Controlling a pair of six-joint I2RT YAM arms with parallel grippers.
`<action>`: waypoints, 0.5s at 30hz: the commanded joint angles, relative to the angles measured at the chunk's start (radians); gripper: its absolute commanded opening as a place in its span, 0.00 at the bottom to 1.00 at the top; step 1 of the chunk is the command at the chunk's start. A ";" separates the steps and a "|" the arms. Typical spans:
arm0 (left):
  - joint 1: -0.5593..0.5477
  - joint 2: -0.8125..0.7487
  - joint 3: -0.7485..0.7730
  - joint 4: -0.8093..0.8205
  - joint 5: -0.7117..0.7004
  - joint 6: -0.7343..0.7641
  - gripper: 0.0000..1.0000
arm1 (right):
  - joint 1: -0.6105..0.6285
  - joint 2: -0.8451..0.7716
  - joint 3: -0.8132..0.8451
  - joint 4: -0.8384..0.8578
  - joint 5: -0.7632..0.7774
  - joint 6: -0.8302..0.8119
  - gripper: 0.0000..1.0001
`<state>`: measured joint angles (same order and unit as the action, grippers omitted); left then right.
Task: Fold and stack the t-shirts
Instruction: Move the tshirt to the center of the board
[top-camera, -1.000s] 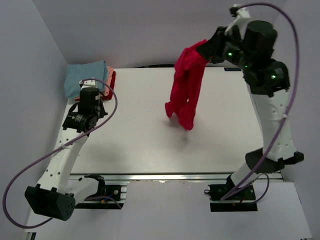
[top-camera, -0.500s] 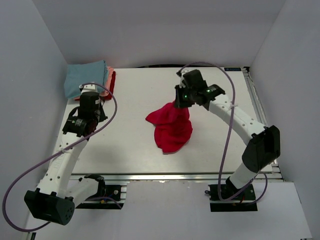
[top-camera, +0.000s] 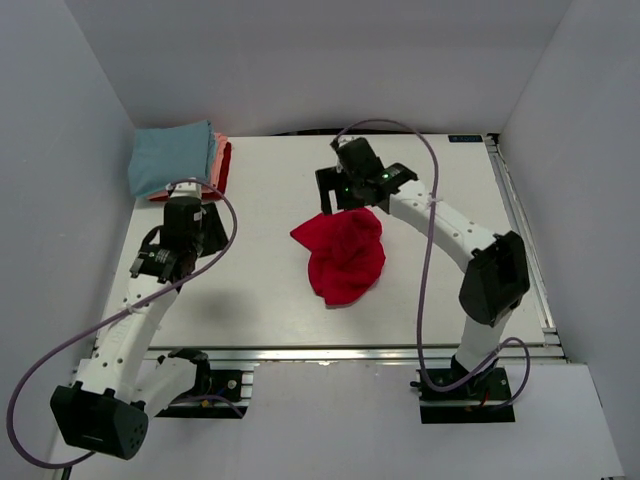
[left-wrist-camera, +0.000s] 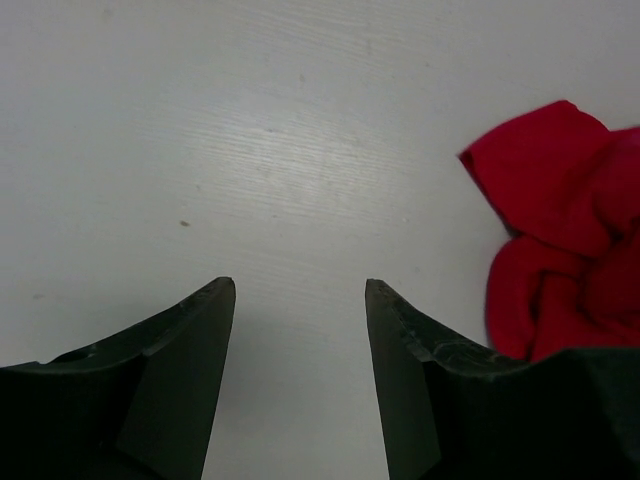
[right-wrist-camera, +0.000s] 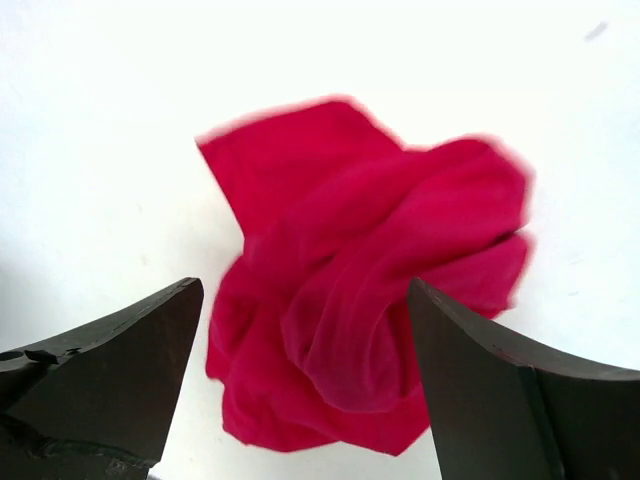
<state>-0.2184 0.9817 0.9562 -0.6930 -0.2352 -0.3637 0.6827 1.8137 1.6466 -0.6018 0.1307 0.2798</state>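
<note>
A crumpled bright red t-shirt lies in a heap mid-table, also seen in the right wrist view and at the right edge of the left wrist view. My right gripper hovers over the heap's far edge, jaws wide open, holding nothing. Folded t-shirts are stacked in the back left corner: light blue on top, salmon-pink and red edges below. My left gripper is open over bare table, left of the red heap and in front of the stack.
White table enclosed by grey walls on the left, back and right. A metal rail runs along the near edge by the arm bases. Purple cables loop off both arms.
The right arm brought the hanging red t-shirt down onto the table, opened and let it go. The left gripper opened and shifted slightly nearer and rightward.
</note>
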 joint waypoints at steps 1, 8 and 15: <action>-0.009 -0.040 -0.082 0.105 0.190 -0.092 0.66 | -0.003 -0.114 0.059 -0.035 0.165 -0.013 0.89; -0.070 -0.052 -0.166 0.187 0.226 -0.176 0.67 | -0.014 -0.337 -0.112 -0.124 0.299 0.027 0.89; -0.232 0.020 -0.231 0.329 0.171 -0.265 0.67 | -0.015 -0.560 -0.364 -0.036 0.172 0.053 0.83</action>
<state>-0.3687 0.9714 0.7624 -0.4648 -0.0517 -0.5674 0.6678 1.3037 1.3350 -0.6758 0.3500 0.3099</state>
